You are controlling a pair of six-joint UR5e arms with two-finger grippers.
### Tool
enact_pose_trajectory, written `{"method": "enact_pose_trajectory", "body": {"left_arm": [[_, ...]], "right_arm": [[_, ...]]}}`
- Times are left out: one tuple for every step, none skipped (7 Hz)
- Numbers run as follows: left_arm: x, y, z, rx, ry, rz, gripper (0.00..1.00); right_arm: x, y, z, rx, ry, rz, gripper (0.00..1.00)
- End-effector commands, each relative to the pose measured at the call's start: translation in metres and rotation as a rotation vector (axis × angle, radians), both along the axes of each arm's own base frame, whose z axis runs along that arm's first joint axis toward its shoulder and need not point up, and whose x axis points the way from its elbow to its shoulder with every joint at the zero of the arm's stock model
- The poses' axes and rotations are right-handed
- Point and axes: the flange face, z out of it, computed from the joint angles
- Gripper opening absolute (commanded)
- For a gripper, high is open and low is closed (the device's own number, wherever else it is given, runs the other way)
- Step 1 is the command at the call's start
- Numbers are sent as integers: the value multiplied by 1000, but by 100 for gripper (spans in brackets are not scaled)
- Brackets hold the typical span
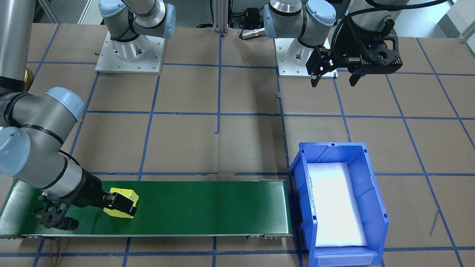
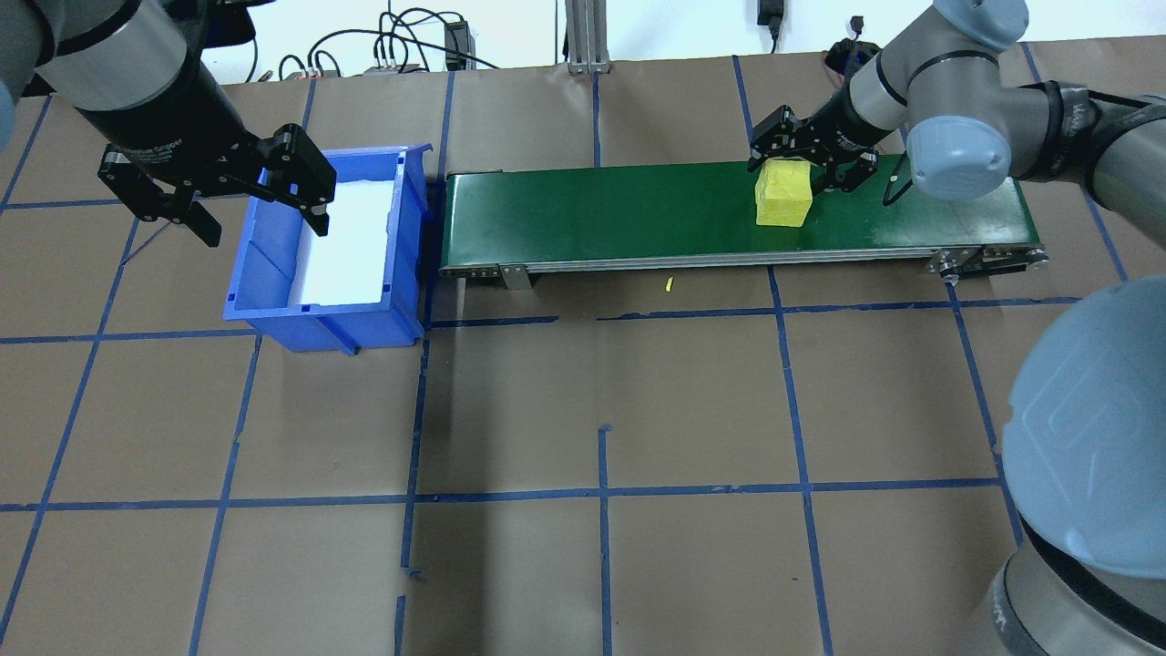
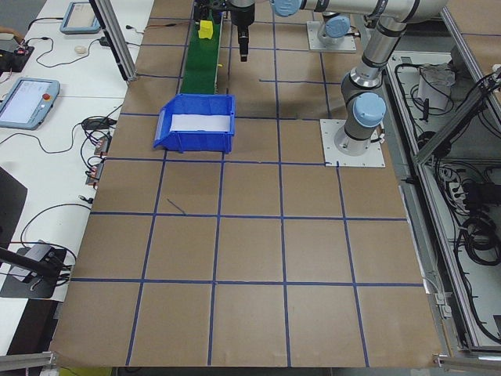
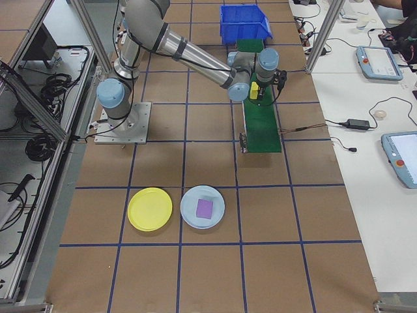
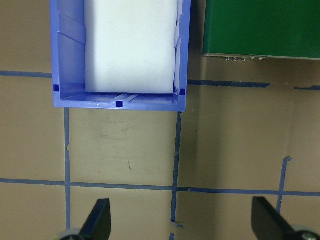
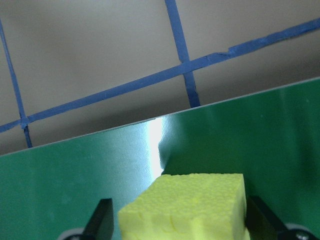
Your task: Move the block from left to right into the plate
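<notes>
One yellow block [image 2: 782, 192] stands on the green conveyor belt [image 2: 638, 214], and the right gripper [image 2: 805, 157] has its fingers on both sides of it, clamped on it. The left gripper [image 2: 257, 195] hangs above the table beside the one blue bin [image 2: 264, 310] with its fingers wide apart, holding nothing. In the bin lies only a white foam pad [image 2: 351, 241]. Only the exterior right view shows two plates: a yellow plate [image 4: 150, 208] with nothing on it, and just beside it a light blue plate [image 4: 202, 207] which carries a purple block [image 4: 204, 208].
</notes>
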Motion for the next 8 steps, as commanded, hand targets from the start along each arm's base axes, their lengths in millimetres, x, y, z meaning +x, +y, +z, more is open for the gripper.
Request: {"method": "enact_pose_trajectory", "body": {"left_arm": [[0, 0, 0, 0, 0, -1, 100], [0, 0, 0, 0, 2, 0, 100], [0, 0, 0, 0, 2, -1, 100], [0, 0, 0, 0, 2, 0, 100], [0, 0, 0, 0, 2, -1, 100], [0, 0, 0, 0, 2, 0, 100], [0, 0, 0, 0, 2, 0, 100], [0, 0, 0, 0, 2, -1, 100]], "right_arm": [[-10, 5, -3, -35, 116, 117, 42], [-18, 6, 24, -83, 208, 204, 36], [-37, 17, 45, -90, 340, 351, 36], [-87, 36, 73, -57, 453, 421, 30], [-171, 62, 87, 23, 487, 413, 30], [-268, 101, 94, 56, 494, 430, 30], [-360, 155, 98, 113, 509, 392, 29], [-432, 220, 93, 162, 472, 368, 29]]}}
